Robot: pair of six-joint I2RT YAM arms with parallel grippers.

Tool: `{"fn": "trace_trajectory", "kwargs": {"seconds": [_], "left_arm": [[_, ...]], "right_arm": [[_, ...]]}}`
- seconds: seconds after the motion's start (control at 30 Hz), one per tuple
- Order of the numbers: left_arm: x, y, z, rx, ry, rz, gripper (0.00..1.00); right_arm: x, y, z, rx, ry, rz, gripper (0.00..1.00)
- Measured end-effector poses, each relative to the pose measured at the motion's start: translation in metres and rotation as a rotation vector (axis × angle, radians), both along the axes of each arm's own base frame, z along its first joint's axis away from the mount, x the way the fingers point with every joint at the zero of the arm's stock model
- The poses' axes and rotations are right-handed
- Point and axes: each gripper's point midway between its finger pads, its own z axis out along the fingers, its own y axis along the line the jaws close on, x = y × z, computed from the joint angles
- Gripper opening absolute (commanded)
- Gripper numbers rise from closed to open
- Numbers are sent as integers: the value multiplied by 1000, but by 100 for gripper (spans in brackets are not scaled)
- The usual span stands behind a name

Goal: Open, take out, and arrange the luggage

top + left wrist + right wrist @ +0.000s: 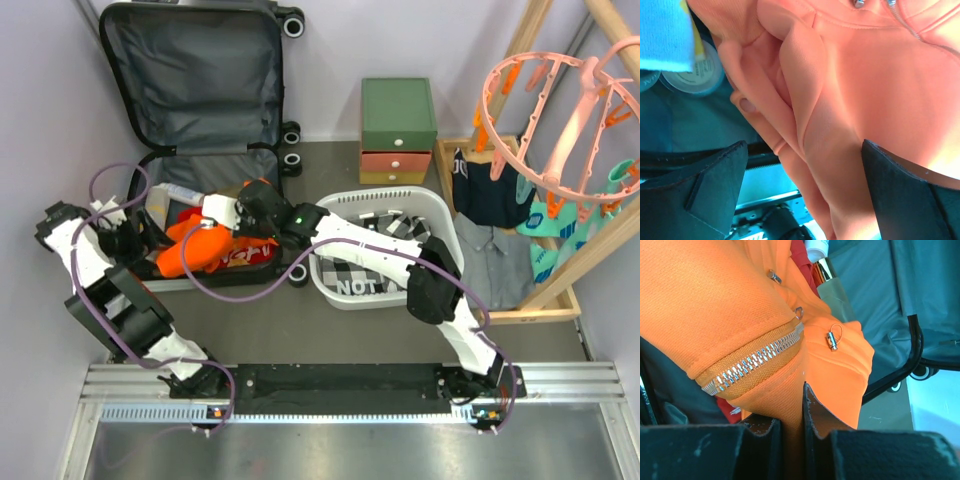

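**Luggage** (190, 90): set at the far left corner of the table (330, 340), opened, with the lid stood upright against the back wall and the grey lining exposed. The lower half is largely covered by its contents and by both arms; its near edge is only partly made out.

**Orange garment** (195, 250): heaped in the lower half. Its full outline is hidden under the grippers. A zipper (750, 362) is seen in the right wrist view.

**Other contents:** two round lids (695, 75), cut off at the frame edge and blurred. Their kind cannot be told.

**Left arm** (85, 260): folded out toward the left edge of the table, then bent back toward the luggage.

**Left gripper** (804, 150): jaws spread wide, with a fold of the orange garment lying between them.

**Right arm** (360, 240): stretched leftward from its base, passing over the laundry basket (400, 193).

**Right gripper** (792, 410): jaws pressed almost together, with orange fabric pinched between them.

**Drawer box** (398, 130): against the back wall, beyond the basket.
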Motion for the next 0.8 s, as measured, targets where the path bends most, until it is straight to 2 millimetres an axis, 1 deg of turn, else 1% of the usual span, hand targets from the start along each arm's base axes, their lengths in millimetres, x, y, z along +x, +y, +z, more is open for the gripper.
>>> {"fn": "trace_trajectory", "kwargs": {"seconds": [0.13,0.2,0.3,0.4,0.57,0.73,0.8], "left_arm": [[-1,-5,7,-65,-7,2,99],[5,-5,8,-101,-5,-5,99],[13,-5,0,-169,10,-8,99],[18,-12,-8,-232,34,-13,99],[28,-24,-12,-354,40,-8,99],[39,-28,-26,-500,60,7,99],[41,-29,-26,-523,63,16,99]], "right_arm": [[3,0,1,11,-1,-27,0],[10,2,3,29,-3,-74,0],[24,10,9,88,-10,-156,0],[31,10,4,109,-9,-215,0],[48,11,1,158,-29,-317,0],[64,13,-1,217,-37,-394,0],[70,15,-1,242,-44,-425,0]]}}
